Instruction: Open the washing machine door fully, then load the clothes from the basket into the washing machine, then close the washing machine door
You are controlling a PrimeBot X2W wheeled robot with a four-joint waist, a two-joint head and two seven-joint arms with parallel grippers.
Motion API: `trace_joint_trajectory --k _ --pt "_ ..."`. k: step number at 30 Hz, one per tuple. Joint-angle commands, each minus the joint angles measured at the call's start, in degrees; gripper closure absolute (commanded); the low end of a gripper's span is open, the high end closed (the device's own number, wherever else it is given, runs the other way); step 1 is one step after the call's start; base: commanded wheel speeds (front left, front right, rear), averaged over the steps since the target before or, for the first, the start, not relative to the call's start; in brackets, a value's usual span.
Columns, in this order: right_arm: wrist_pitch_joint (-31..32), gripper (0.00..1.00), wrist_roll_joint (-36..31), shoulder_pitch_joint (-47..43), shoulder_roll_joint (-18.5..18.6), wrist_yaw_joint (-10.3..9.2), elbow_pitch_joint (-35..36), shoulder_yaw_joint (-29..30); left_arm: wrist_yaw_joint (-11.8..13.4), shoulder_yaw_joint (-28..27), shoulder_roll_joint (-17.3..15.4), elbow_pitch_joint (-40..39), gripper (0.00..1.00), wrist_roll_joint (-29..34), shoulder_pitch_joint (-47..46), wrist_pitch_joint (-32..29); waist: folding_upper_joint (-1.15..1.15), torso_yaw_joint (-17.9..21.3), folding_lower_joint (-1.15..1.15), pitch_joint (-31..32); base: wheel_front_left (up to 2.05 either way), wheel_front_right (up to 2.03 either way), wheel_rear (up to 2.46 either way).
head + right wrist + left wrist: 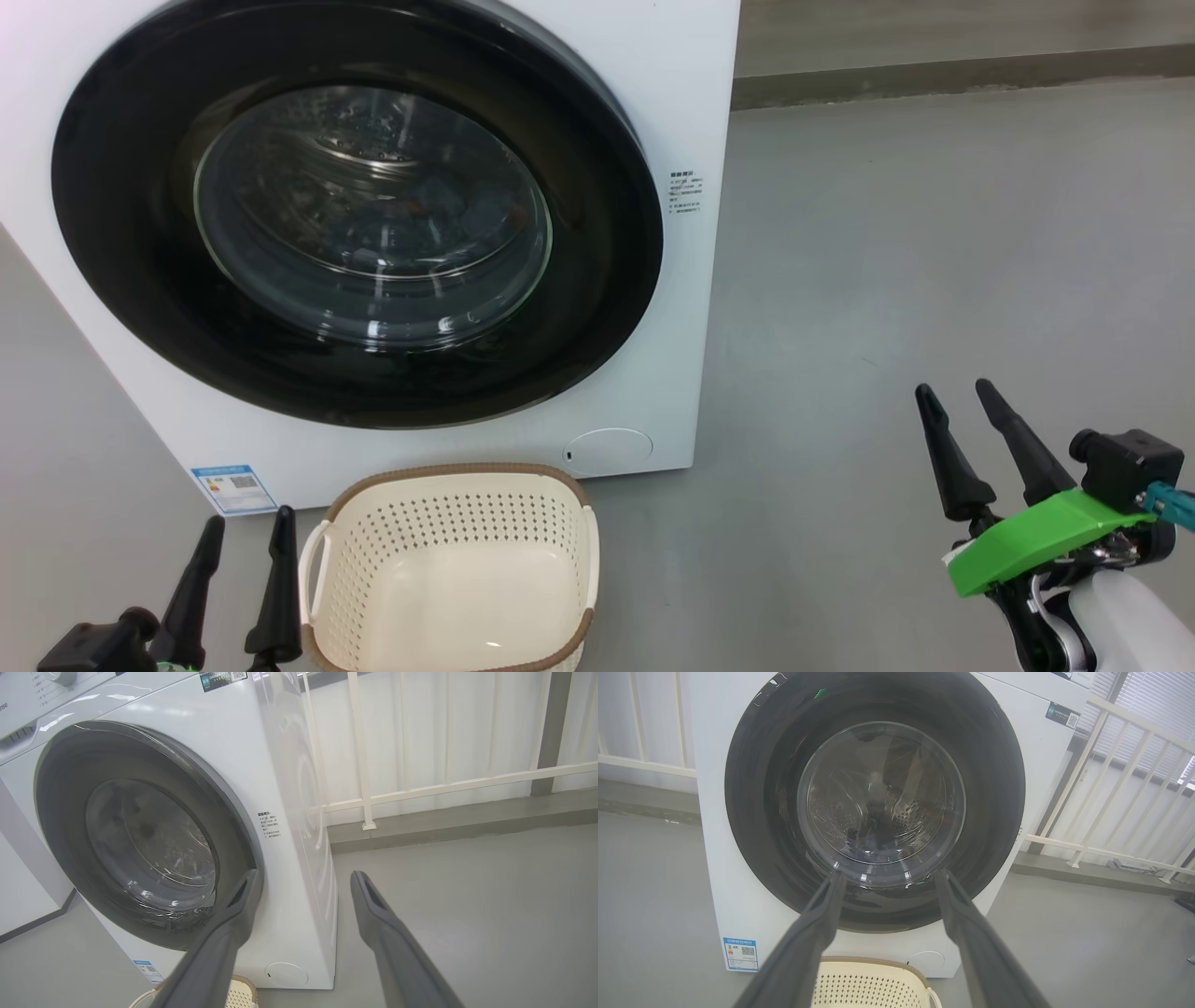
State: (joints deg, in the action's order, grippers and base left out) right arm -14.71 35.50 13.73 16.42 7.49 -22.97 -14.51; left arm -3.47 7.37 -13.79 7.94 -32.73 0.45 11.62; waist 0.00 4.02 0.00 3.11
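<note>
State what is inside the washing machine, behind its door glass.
Through the shut washing machine door, the perforated steel drum shows, with bluish shapes, likely clothes, low inside. Reflections and the black rim hide the rest.

Door [359, 210] rim glossy blk, clear glass centre; basket [448, 523] matt perforated plastic; floor [934, 233] smooth, matt.

White washing machine [686, 103], blk-rimmed door [359, 210]; cream perforated basket [448, 523] w/ brown rim; grey floor [934, 233].

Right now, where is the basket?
Head view, bottom centre: the basket sits on the floor before the washing machine, under its door, beside the left gripper.
</note>
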Motion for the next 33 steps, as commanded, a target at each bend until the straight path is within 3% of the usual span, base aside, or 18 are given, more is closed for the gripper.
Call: trace_joint_trajectory --k 1,33 --pt "-0.29 0.00 -0.68 0.07 0.53 0.00 1.43 -0.56 0.20 -1.81 -1.51 -1.04 0.00 0.00 -1.03 0.61 0.00 -0.08 0.00 0.01 0.00 0.00 0.00" --pt "-0.29 0.00 -0.65 0.03 0.45 0.00 1.24 -0.94 1.29 -1.17 -1.56 -0.84 0.00 -0.89 -0.96 0.88 0.00 -0.88 0.00 -0.25 0.00 0.00 0.00"
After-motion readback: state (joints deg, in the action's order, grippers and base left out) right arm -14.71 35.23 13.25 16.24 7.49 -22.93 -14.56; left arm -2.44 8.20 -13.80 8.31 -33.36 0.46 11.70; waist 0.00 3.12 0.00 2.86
